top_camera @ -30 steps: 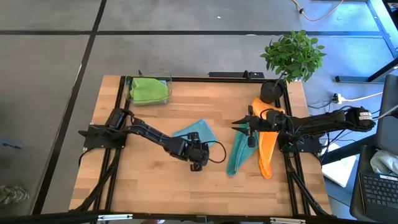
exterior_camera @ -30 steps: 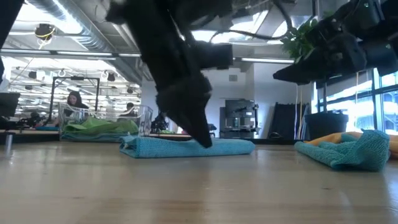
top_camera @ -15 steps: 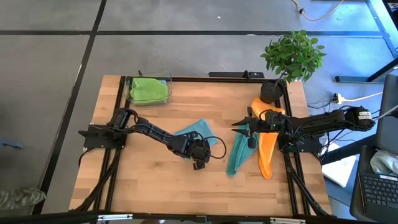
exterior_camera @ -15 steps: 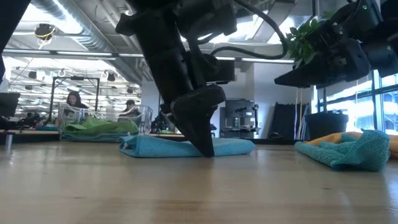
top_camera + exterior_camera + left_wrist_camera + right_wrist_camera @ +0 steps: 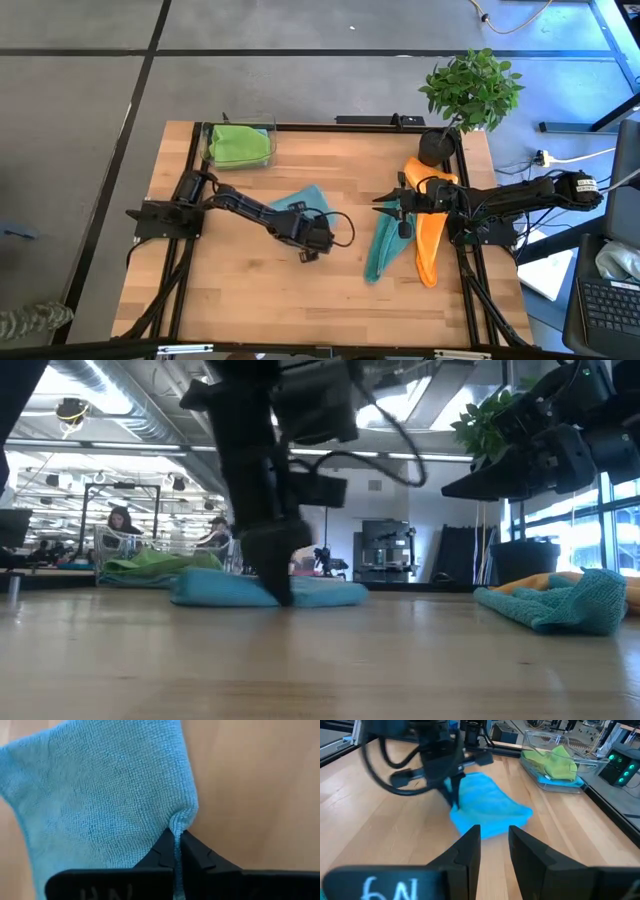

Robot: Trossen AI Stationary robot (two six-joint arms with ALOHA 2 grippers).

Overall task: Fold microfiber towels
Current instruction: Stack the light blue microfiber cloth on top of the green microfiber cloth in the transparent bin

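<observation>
A light blue microfiber towel (image 5: 303, 198) lies flat at the table's middle, also seen in the low view (image 5: 215, 590). My left gripper (image 5: 308, 248) stands at its near right edge, shut on it. My right gripper (image 5: 384, 205) hovers open above the table at the right, holding nothing. Below and beside it, a teal towel (image 5: 383, 250) and an orange towel (image 5: 428, 240) lie crumpled and stretched out side by side. A lime green towel (image 5: 240, 143) sits in a clear container at the far left. My left gripper pinches the light blue towel's edge (image 5: 179, 821) between its two fingertips. The fingers come from above, slanting down. The cloth puckers into a small ridge at the tips, while the rest of the towel lies on the table. One layer or several, I cannot tell.
A potted plant (image 5: 470, 90) stands at the far right corner. The clear container (image 5: 212, 152) is at the far left. Bare wood (image 5: 240, 290) stretches along the near side. People sit in the room beyond the table in the low view.
My left gripper has moved a little toward the table's left and far edge, tipped steeper, and shut on the light blue towel's edge. The towel has slid along the table toward the left.
</observation>
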